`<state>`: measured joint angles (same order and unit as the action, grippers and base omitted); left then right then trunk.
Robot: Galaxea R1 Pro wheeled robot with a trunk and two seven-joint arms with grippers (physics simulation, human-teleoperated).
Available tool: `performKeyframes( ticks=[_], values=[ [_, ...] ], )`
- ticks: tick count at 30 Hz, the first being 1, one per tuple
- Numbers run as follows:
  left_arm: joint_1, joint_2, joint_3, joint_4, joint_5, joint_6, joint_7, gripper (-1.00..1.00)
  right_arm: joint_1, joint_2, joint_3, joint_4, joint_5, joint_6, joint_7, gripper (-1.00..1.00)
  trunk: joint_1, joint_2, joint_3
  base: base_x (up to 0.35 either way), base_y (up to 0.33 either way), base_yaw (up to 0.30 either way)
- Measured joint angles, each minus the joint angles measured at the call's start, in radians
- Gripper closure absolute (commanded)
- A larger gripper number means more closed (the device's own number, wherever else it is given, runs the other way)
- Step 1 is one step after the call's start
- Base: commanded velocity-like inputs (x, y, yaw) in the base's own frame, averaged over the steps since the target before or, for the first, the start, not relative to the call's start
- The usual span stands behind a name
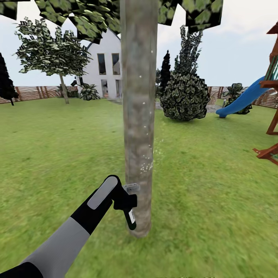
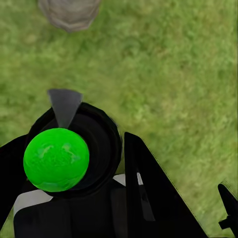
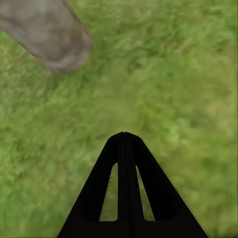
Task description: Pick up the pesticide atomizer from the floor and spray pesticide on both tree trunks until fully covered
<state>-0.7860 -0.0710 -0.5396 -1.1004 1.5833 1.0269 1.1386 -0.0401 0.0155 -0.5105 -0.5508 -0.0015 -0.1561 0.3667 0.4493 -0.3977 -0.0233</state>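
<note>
**Jaws clamped on the sprayer, nozzle at the trunk**

Closed around the pesticide atomizer (image 1: pixel 129 202), our left gripper (image 1: pixel 122 199) holds the black sprayer low beside the tree trunk (image 1: pixel 138 116). From the head view we see our left arm reaching in from the lower left, the sprayer's grey nozzle pointing at the trunk and held clear of the bark, its handle with the white mark hanging down toward the lawn (image 1: pixel 212 185). Fine white specks of pesticide (image 1: pixel 146 165) dot the trunk a little above the nozzle and drift off its right edge; a few more sit higher on the bark.

In our left wrist view the atomizer (image 2: pixel 74 148) appears from above as a black body with a bright green round cap, its grey nozzle aimed toward the base of the trunk (image 2: pixel 69 12), with one dark finger (image 2: pixel 148 193) alongside it.

Our right gripper (image 3: pixel 125 141) hangs over bare grass with its two fingers pressed together to a point and nothing between them; the trunk (image 3: pixel 49 34) stands near it.

Farther off we see a second leafy tree (image 1: pixel 54 54) at the left by the slatted fence (image 1: pixel 31 93), a white house (image 1: pixel 104 65), a round dark bush (image 1: pixel 185 96) and a blue slide (image 1: pixel 241 98).
</note>
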Motion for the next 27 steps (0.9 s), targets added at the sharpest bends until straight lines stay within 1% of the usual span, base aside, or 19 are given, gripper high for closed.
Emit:
performKeyframes(
  ticks=[27],
  values=[
    [0.002, 0.0, 0.0, 0.0, 0.0, -0.012, 0.0, 1.0, 0.0, 0.0, 0.0, 0.0, 0.0, 0.0, 0.0, 1.0, 0.0, 0.0, 0.0, 0.0, 0.344, -0.245]
  ],
)
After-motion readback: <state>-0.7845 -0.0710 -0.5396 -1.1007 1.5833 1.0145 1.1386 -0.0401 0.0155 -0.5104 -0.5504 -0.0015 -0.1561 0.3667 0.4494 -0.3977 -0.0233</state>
